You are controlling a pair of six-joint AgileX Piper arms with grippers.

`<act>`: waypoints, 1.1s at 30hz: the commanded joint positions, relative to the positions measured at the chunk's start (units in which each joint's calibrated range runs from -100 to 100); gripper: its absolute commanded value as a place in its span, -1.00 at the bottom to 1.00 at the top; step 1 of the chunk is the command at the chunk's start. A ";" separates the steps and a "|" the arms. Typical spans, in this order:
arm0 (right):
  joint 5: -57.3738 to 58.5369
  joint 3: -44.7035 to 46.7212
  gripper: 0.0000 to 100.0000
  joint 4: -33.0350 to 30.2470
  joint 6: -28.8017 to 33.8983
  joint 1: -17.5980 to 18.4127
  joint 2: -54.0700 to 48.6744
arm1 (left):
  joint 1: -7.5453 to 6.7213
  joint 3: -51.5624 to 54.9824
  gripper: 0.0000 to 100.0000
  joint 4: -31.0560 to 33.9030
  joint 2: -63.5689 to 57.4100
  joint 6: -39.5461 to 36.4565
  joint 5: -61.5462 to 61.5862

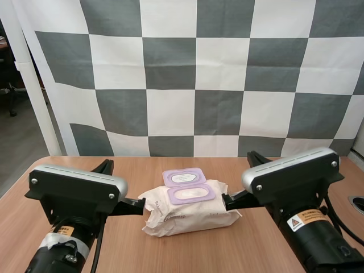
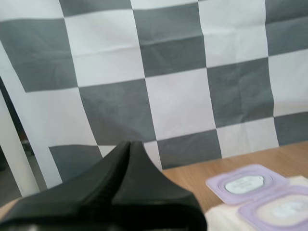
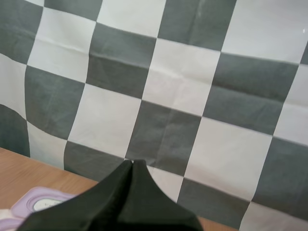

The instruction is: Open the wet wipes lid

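A white pack of wet wipes lies in the middle of the wooden table. Its purple lid is flipped back and lies flat behind the purple-framed opening. My left gripper hovers high at the pack's left end, and my right gripper hovers at its right end. In the left wrist view the fingers lie together as one dark wedge, with the lid and the pack beyond them. The right gripper is likewise shut, the lid beside it.
Bare table surface stretches in front of the pack and behind the lid. A round hole sits in the table at the far right edge.
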 commanded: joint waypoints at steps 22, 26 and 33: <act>31.63 4.26 -1.00 -5.24 13.36 -5.36 -0.71 | -0.45 0.00 -1.00 40.95 0.00 -45.22 25.32; 31.75 4.26 -1.00 -5.46 13.36 -5.60 -0.71 | -0.45 0.00 -1.00 40.95 0.00 -46.26 25.67; 31.75 4.26 -1.00 -5.97 13.36 -5.59 -0.71 | -0.38 0.00 -1.00 40.95 0.00 -46.82 24.90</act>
